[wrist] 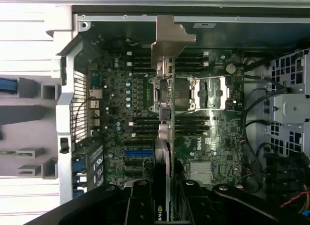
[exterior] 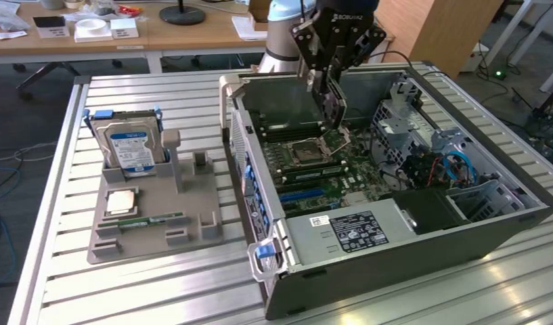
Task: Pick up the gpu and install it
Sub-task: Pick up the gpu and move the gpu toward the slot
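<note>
My gripper (exterior: 327, 71) hangs over the open computer case (exterior: 384, 230) and is shut on the gpu (exterior: 334, 108), a thin dark card held on edge above the motherboard (exterior: 317, 169). In the wrist view the gpu (wrist: 167, 137) runs edge-on from the gripper (wrist: 164, 198) outward. Its pale metal bracket (wrist: 170, 40) points at the case wall at the top of that view. The card sits over the CPU socket (wrist: 181, 94), apart from the board. The blue expansion slot (wrist: 138, 153) lies to one side of the card.
A grey parts holder (exterior: 159, 230) on the slatted metal table (exterior: 149, 298) carries a silver hard drive (exterior: 130, 147), a processor chip (exterior: 121, 202) and a green memory stick (exterior: 151, 220). Cables and a drive cage (exterior: 438, 162) fill the case's right side.
</note>
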Available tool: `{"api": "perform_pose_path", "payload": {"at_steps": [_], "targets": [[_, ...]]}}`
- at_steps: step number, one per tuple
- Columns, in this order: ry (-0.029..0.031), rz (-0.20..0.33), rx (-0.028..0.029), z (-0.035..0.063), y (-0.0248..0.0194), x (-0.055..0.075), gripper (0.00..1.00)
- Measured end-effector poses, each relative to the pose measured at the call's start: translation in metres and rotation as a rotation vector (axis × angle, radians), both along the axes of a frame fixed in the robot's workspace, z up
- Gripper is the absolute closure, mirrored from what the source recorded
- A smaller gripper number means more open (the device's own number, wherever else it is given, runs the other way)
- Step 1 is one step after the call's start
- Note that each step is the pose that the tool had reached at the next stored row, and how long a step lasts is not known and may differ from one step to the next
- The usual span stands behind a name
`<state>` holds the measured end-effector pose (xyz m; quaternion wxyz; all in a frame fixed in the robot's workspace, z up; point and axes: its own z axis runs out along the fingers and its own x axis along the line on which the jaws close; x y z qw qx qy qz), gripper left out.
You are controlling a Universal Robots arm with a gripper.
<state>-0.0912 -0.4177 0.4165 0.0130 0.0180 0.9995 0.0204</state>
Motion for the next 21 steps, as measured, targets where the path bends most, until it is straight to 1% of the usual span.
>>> {"api": "perform_pose_path", "payload": {"at_steps": [17,19,21], "targets": [[0.0,0.0,0.0,0.0,0.0012,0.064,0.74],[0.0001,0.0,-0.0001,0.0001,0.0013,0.07,0.74],[0.0,0.0,0.0,0.0,0.0013,0.073,0.74]]}}
